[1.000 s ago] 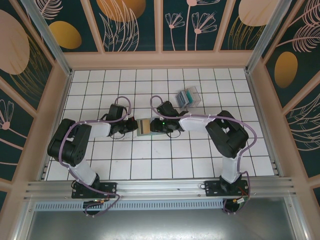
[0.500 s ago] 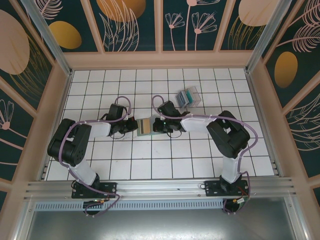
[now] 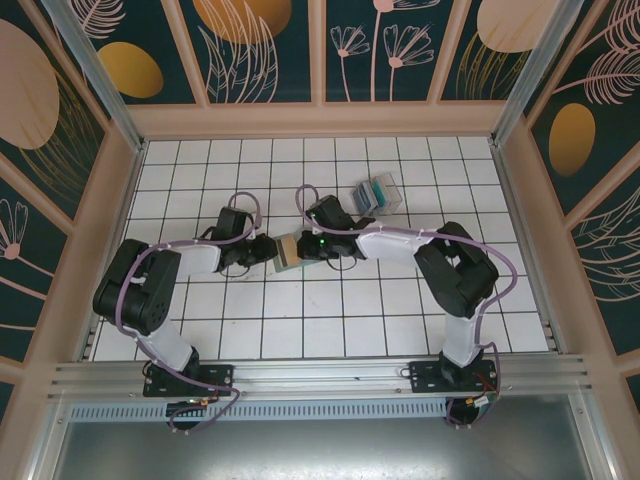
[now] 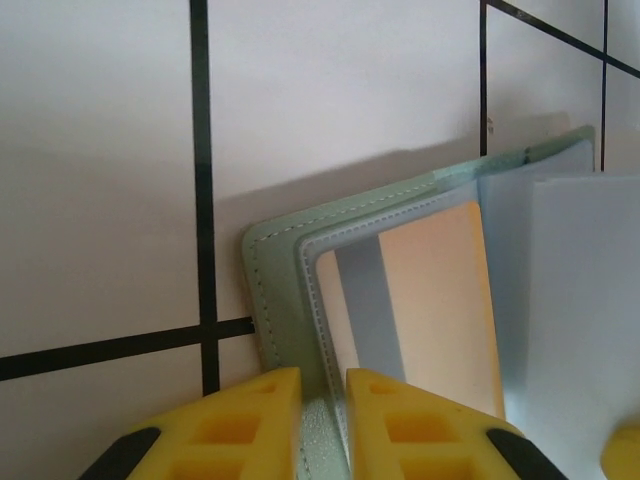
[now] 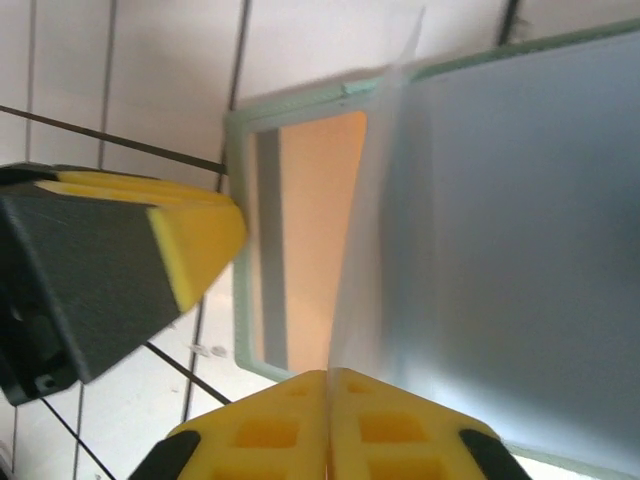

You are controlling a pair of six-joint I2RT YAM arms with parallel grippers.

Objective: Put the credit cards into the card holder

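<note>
Right claw [image 5: 328,385] has crept onto the card holder [image 4: 275,290], clenching its inner leaf [image 5: 500,220]; left claw [image 4: 322,385] opens at its edge; credit cards [image 3: 376,195] wait beyond the right claw.

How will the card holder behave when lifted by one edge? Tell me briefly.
The card holder is probably floppy: it is thin, stitched and lies open. Its pale inner leaf looks thin and translucent, so it likely bends where the right gripper pinches it. It seems light, so it may slide on the smooth tiles unless the left gripper holds its edge.
</note>
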